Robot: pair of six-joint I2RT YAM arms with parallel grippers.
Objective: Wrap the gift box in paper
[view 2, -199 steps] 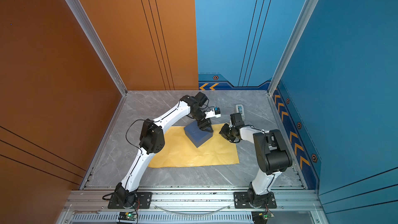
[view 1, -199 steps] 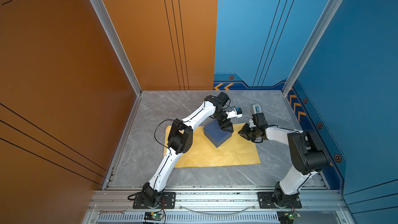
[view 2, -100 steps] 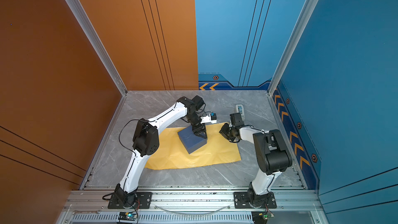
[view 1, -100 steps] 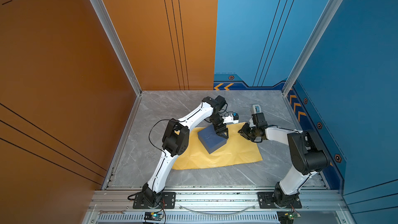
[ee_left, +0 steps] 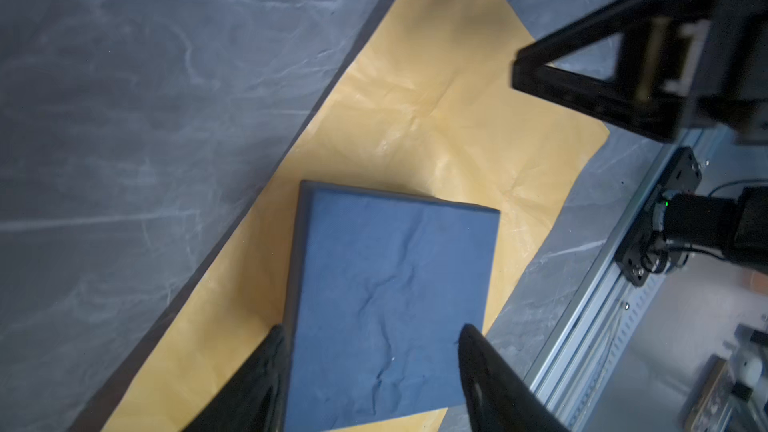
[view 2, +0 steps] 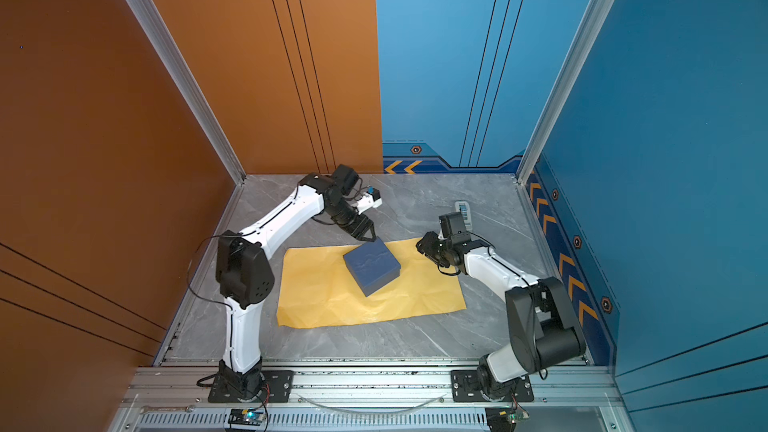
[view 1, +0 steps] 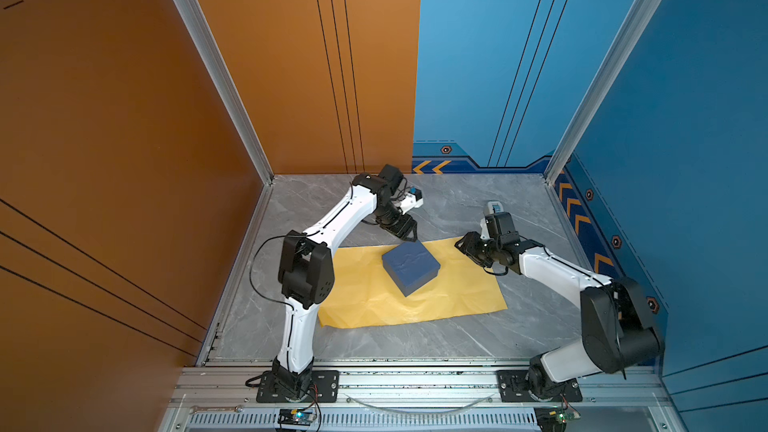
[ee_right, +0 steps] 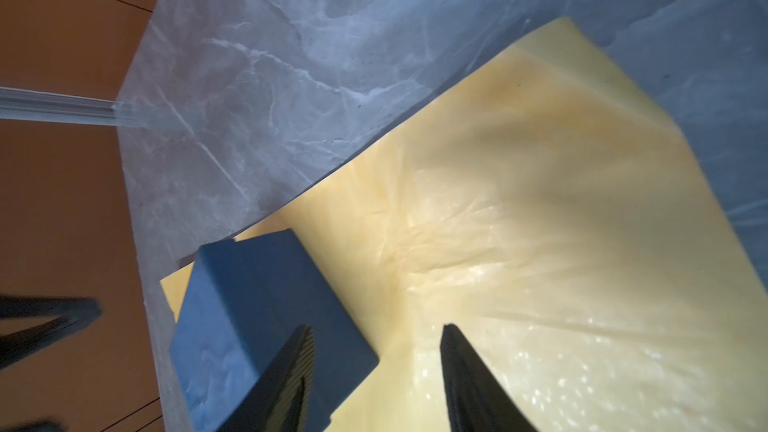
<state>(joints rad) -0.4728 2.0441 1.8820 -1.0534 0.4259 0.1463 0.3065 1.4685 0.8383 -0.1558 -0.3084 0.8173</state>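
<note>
Left gripper [view 1: 409, 236] hovers right at the far corner of the gift box [view 1: 411, 266], jaws spread wide, not clamping it as far as I can see. Box sits flat on the paper [view 1: 461, 292] near its far edge, blue side up. Right gripper [view 1: 459, 245] is over the paper's far right corner - jaws partly apart, empty.

I'm driving two matching arms: the left arm [view 1: 332, 222] and right arm [view 1: 557, 268] have glossy white shells on the long links and bulky matte-black housings at the joints. A thin black cable [view 1: 254, 272] loops out by the left elbow. Just behind the left gripper [view 1: 409, 236] sits a white camera block [view 1: 412, 202] with a blue dot. The fingers [ee_right: 286, 371] are black, tapered and ribbed inside. Both black base plates [view 1: 326, 384] show small screws.
</note>
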